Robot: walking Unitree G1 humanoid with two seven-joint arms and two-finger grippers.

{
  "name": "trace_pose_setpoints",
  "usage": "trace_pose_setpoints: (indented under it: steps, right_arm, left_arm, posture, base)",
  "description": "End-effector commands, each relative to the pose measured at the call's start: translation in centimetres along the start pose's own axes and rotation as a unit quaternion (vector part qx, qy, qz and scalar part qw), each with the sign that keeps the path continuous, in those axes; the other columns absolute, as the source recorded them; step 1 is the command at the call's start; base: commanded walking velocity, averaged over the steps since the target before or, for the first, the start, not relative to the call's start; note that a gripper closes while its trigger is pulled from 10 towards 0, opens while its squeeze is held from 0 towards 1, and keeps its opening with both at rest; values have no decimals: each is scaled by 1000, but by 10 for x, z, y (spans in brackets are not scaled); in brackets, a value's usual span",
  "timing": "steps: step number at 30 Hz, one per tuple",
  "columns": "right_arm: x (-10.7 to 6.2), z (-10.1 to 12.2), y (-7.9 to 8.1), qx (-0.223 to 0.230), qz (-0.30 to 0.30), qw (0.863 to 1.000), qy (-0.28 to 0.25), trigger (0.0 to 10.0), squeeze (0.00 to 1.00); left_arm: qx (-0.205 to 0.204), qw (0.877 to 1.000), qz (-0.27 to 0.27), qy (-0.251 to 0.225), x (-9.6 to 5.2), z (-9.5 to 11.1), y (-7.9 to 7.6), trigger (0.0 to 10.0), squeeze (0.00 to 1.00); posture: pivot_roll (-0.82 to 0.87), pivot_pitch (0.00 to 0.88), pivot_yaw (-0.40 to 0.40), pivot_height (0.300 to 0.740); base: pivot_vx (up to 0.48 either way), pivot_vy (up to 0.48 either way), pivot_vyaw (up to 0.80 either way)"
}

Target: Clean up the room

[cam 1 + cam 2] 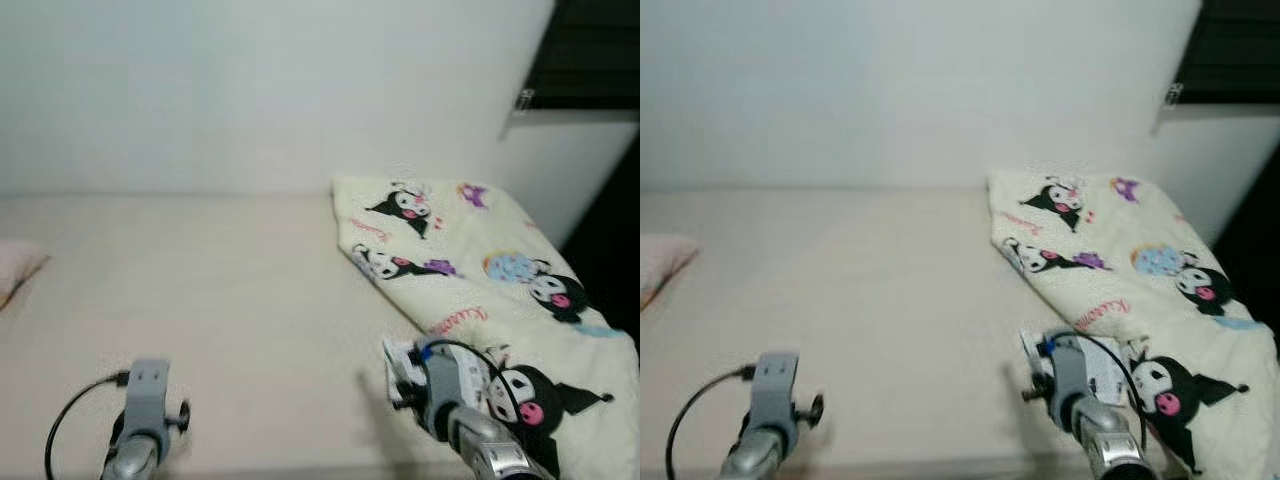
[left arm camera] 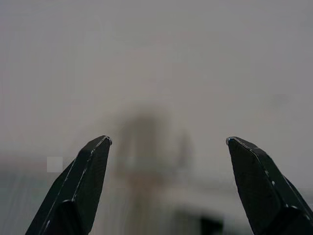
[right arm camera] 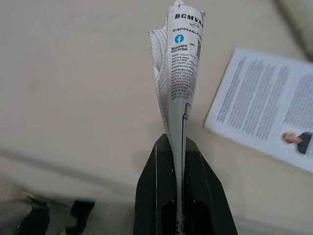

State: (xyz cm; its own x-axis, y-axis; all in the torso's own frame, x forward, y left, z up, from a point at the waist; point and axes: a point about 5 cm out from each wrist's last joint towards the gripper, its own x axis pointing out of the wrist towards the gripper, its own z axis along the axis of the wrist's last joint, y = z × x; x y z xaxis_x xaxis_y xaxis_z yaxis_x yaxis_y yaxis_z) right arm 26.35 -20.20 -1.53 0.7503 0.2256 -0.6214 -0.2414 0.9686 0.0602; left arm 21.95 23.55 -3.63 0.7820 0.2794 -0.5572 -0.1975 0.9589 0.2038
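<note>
Left eye view: cream bed sheet [image 1: 230,300] under a white wall; cartoon-print cream blanket [image 1: 480,270] at right, pink pillow corner [image 1: 15,268] at left edge.

Left wrist view: left hand [image 2: 168,142] spread wide, empty.

Right wrist view: right hand [image 3: 177,142] pinches a thin white printed paper wrapper [image 3: 177,73] by its lower edge; light, floppy, crushable. White printed leaflet [image 3: 266,105] lies flat at right, likely needs an edge grip.

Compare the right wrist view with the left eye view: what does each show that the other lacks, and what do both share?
Right wrist view alone: the clear print on the folded white paper wrapper and on the flat white leaflet lying beneath.

Left eye view alone: the cream cartoon-print blanket, the pink pillow corner, the left arm.

Both: the right gripper, the wrapper, the leaflet, the beige bed surface.
</note>
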Motion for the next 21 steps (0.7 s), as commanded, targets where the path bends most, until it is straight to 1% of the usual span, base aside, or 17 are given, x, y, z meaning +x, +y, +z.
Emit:
trace_pose_setpoints:
  steps: [1,2,3,4,5,6,7,9,11,12,14,17,19,21]
  right_arm:
    - [-1,-14,-1,-4,-10,1000,20,10000,0]
    - [-1,-14,-1,-4,-10,1000,20,10000,0]
    - [-2,-19,-2,-3,-12,1000,27,10000,0]
    - [-2,-19,-2,-3,-12,1000,27,10000,0]
    - [-2,-23,-2,-2,-13,999,31,10000,0]
    - [-2,-23,-2,-2,-13,999,31,10000,0]
    - [-2,-25,-3,-5,-15,999,37,10000,0]
    - [-3,-31,-2,-35,-9,998,56,10000,0]
    - [-3,-36,-1,-57,-6,996,72,10000,0]
    - [-3,-36,-1,-57,-6,996,72,10000,0]
    - [-4,-44,0,-56,-10,994,90,10000,0]
    - [-5,-50,0,-49,-12,993,103,10000,0]
    - [-15,-75,-3,-57,-15,986,154,10000,0]
    - [-25,-90,-8,-63,-20,981,184,10000,0]
  left_arm:
    - [27,997,27,62,-12,-39,18,10000,0]
    - [27,997,27,62,-12,-39,18,10000,0]
    - [35,995,36,92,-18,-56,24,10000,0]
    - [35,995,36,92,-18,-56,24,10000,0]
    - [37,992,41,112,-23,-67,28,10000,0]
    - [37,992,41,112,-23,-67,28,10000,0]
    - [38,989,47,132,-27,-76,31,10000,0]
    - [33,984,54,167,-36,-92,34,10000,0]
    - [37,980,51,189,-41,-101,33,10000,0]
    - [37,980,51,189,-41,-101,33,10000,0]
    - [45,975,40,212,-45,-110,29,10000,0]
    - [48,973,35,221,-47,-113,27,10000,0]
    - [43,972,26,229,-47,-114,23,10000,0]
    - [33,974,25,223,-44,-110,21,10000,0]
  posture:
    - [48,0,-26,740]
    - [48,0,-26,740]
    - [54,0,-29,740]
    - [54,0,-29,740]
    - [54,0,-29,740]
    - [54,0,-29,740]
    - [56,0,-30,740]
    - [64,0,-34,740]
    - [66,0,-38,740]
    - [66,0,-38,740]
    - [64,0,-38,740]
    - [64,0,-39,740]
    - [83,0,-51,740]
    - [93,0,-60,740]
  base:
    - [0,0,800]
    - [0,0,800]
    - [0,0,800]
    - [0,0,800]
    - [0,0,800]
    - [0,0,800]
    - [0,0,800]
    - [0,0,800]
    - [0,0,800]
    - [0,0,800]
    - [0,0,800]
    - [0,0,800]
    - [0,0,800]
    - [0,0,800]
